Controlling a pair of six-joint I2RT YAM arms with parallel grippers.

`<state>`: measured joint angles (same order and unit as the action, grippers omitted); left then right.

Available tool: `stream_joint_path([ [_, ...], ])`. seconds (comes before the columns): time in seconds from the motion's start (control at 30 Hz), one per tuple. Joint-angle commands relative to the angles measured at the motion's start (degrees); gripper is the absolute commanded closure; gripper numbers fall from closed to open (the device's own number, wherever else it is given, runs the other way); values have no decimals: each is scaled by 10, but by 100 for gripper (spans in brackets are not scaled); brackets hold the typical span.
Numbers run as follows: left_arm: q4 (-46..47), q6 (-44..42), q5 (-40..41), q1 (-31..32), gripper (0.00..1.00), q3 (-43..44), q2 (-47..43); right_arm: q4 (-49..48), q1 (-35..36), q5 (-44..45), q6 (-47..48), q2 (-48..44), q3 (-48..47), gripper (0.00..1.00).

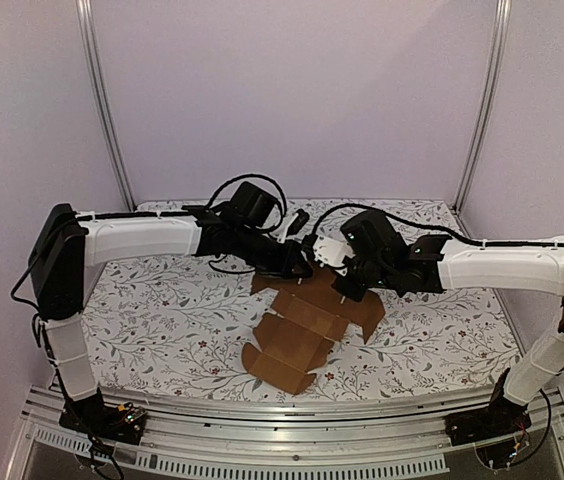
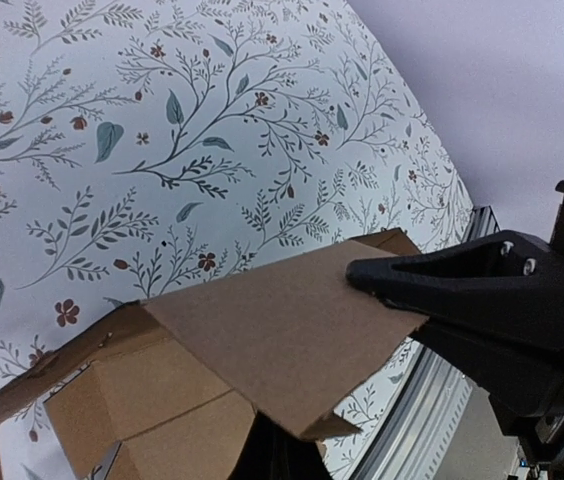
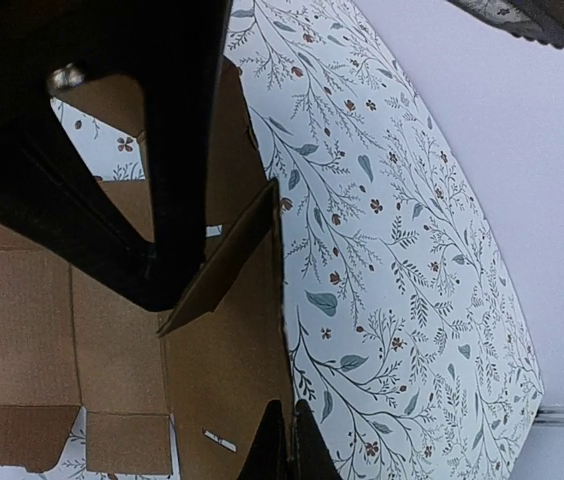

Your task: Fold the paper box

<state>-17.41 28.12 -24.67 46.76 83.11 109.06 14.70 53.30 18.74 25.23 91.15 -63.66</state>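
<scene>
Mid-counter (image 1: 162,320) lies the paper box (image 1: 297,338), the left end effector (image 1: 305,267) with fingers above and below a raised flap (clenched or not, I cannot tell), the right end effector (image 1: 346,287) closed, at another flap.

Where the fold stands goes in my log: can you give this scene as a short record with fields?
paper box: die-cut sheet, mostly flat, lying on the table
raised flap: at the box's far end, lifted off the table
left end effector: flap between its fingers; whether it grips is unclear
right end effector: closed, over the box's far end
fold status: barely begun
</scene>
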Motion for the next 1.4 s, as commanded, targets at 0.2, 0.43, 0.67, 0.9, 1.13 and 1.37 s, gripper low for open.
stream_joint_path([
  [0.2,-21,-22,33,10,100,17,5,-19,10,14,-17,-14,13,100],
  [0.43,-60,-48,81,10,100,5,-9,-17,11,47,-23,-11,14,100],
  [0.67,-69,-61,139,10,100,-51,-51,-10,4,38,-34,-9,19,100],
  [0.9,-69,-69,186,9,100,-75,-44,8,-22,-23,-73,-2,20,100],
  [1.13,-69,-73,245,9,100,-64,-6,22,-35,-58,-111,20,9,100],
  [1.37,-73,-81,292,9,100,-46,37,46,-46,-85,-136,43,-16,100],
])
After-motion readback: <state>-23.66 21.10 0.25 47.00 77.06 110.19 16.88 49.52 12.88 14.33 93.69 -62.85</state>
